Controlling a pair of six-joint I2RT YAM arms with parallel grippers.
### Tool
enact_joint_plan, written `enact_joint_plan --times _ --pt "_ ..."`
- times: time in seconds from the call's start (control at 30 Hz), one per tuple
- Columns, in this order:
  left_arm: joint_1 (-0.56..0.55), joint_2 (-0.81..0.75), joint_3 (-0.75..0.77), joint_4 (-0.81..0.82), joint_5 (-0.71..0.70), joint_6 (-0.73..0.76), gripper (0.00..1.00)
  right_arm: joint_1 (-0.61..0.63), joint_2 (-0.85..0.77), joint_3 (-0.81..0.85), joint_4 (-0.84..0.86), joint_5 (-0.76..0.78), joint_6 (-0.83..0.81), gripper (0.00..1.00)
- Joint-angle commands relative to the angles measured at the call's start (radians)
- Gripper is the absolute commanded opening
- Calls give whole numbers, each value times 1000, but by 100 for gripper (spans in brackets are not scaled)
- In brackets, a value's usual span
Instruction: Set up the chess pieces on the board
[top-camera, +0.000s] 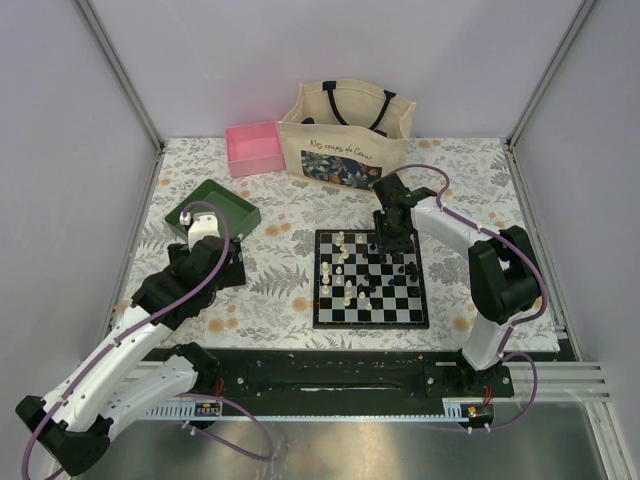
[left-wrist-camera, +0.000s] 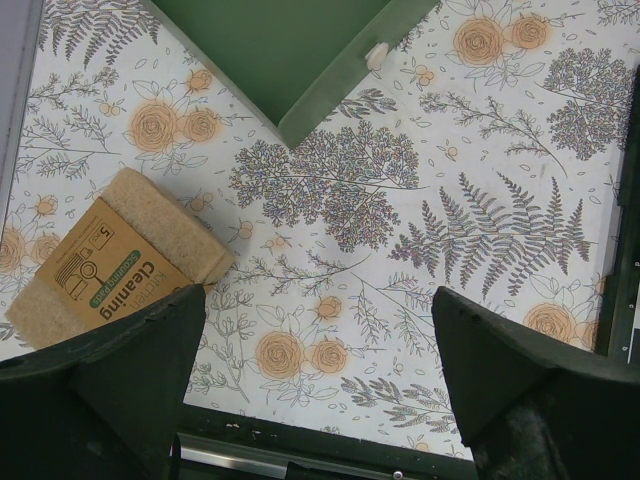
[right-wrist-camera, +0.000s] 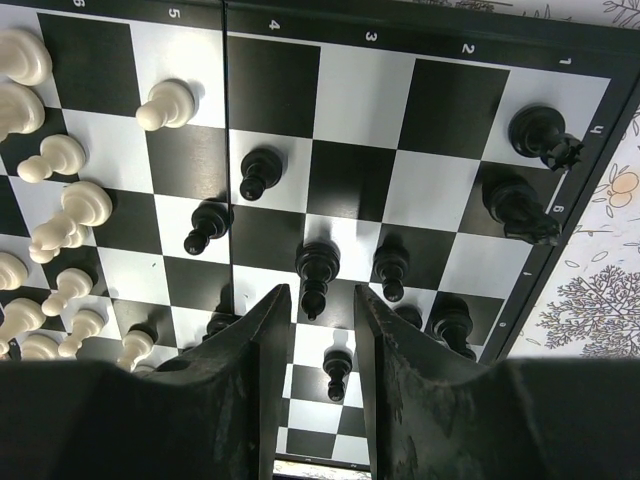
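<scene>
Board: the board (top-camera: 372, 322) lay flat on the floral tablecloth (top-camera: 270, 290), in front of your right arm and right of the table's middle.
Cream-white pieces: the cream-white pieces (right-wrist-camera: 85, 203) stood crowded together on the board's left half as the overhead camera saw it, several of them almost touching.
Black pieces: the black pieces (right-wrist-camera: 258, 172) were scattered over the right half in no row, and two taller ones stood by the numbered edge near a corner.
Right gripper: your right gripper (right-wrist-camera: 322, 300) hung low over the far right part of the board. Its jaws were narrowed to a slim gap and gripped nothing. The tips flanked the head of one black piece (right-wrist-camera: 316, 268), with white square showing on both sides of it, so neither finger touched it.
Black pawn: a black pawn (right-wrist-camera: 337, 370) showed through the gap, under the gripper.
Left gripper: your left gripper (left-wrist-camera: 318, 292) hovered over bare cloth, well apart from the board, with its jaws spread wide and nothing between them.
Green tray: the corner of the green tray (left-wrist-camera: 290, 50) lay just ahead of that gripper. A small cream object (left-wrist-camera: 377, 55) sat at its rim, too small to identify.
Scouring-pad pack: the scouring-pad pack (left-wrist-camera: 115, 260) lay on the cloth near one finger.
Back of table: the tote bag (top-camera: 347, 132) stood just beside the pink box (top-camera: 254, 147).
</scene>
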Motion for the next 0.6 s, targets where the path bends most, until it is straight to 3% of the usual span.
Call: enact_joint_plan --times 0.0,0.37,0.57 --pt "3 -10 30 33 7 12 99 13 -21 -5 11 -16 1 40" --pt "3 -11 32 31 8 12 99 20 -17 -11 12 -21 1 34" --pt "5 -13 32 31 8 12 99 20 -23 -13 12 -28 2 24"
